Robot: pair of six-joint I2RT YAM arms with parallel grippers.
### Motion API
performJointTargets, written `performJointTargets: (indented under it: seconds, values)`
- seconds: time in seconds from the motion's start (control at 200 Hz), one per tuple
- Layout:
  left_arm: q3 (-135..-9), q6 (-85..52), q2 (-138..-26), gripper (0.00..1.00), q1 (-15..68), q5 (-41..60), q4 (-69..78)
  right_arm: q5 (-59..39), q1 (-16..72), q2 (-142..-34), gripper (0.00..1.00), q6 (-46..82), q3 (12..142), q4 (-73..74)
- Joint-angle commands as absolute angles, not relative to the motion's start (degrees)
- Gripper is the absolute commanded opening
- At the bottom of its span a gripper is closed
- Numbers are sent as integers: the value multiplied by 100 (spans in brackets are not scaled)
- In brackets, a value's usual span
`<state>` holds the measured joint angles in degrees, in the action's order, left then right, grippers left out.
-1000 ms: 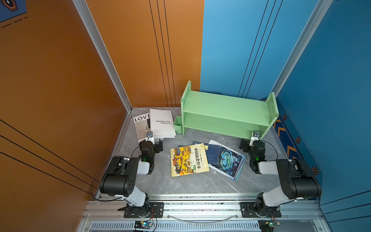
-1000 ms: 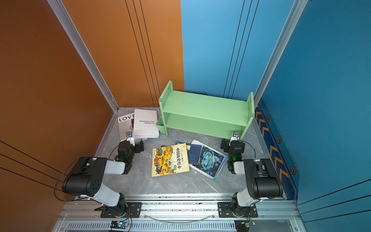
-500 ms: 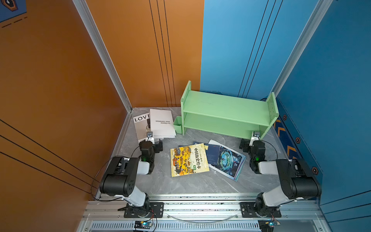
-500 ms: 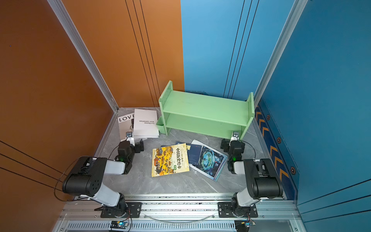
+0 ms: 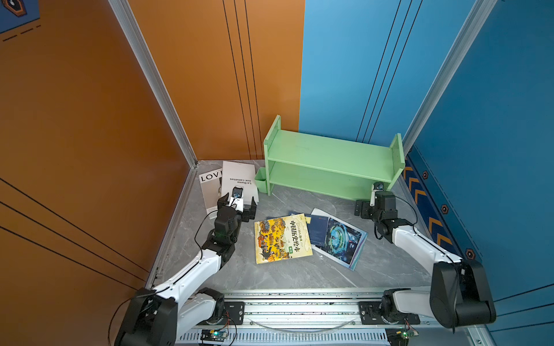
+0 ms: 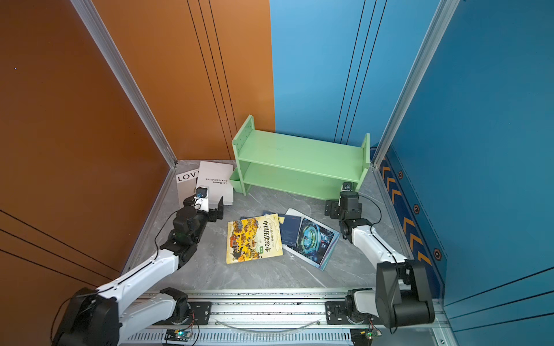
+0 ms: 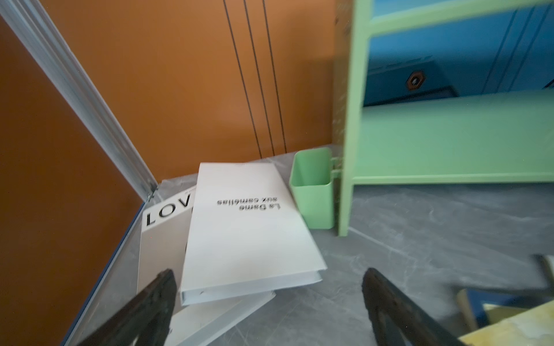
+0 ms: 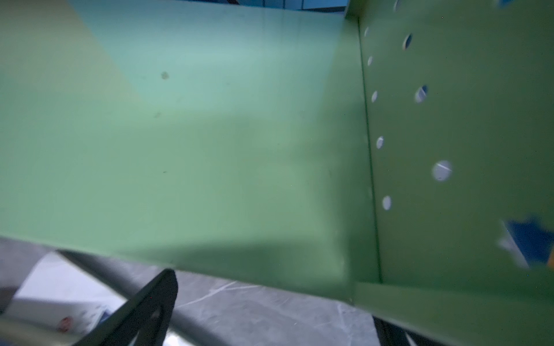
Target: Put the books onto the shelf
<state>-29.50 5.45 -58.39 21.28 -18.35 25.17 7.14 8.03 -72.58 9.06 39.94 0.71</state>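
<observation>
The light green shelf [image 5: 329,155] [image 6: 299,158] stands at the back with both tiers bare. Two white books lie stacked at the back left: "La Dame aux camélias" [image 5: 239,179] [image 7: 248,227] on top of the "LOVE" one [image 5: 208,187] [image 7: 162,239]. My left gripper [image 5: 238,206] [image 7: 269,278] is open just at their near edge, holding nothing. In the middle lie a yellow illustrated book [image 5: 280,236] [image 6: 253,239], a navy book [image 5: 319,229] and a teal sci-fi book [image 5: 341,239]. My right gripper [image 5: 371,206] [image 8: 272,299] is open and empty, facing the shelf's lower tier [image 8: 209,149] by the right end panel.
A small green cup [image 5: 262,179] [image 7: 313,191] hangs on the shelf's left side, next to the white books. Orange and blue walls close in the grey marbled floor [image 5: 299,269]. A metal rail [image 5: 299,308] carries both arm bases at the front.
</observation>
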Motion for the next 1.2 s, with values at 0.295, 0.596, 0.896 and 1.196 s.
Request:
performJointTargets:
  seconds: [0.295,0.596,0.896,1.196]
  values:
    - [-3500,-1726,-5175,98,3009,-2124,184,669,1531,-6037,100,2970,3270,-467]
    - [-3876,-3197,-5665,98,3491,-1332,330,614,1569,-5181,100,4014,3129,-1459]
    - [-4376,-4115,-6619,98,4470,-1253,780,601,1658,-4241,100,5290,3205,-3148]
    - [-4266,-4484,-7041,98,4668,-1242,1484,1200,2906,-3625,100,6078,3214,-2526]
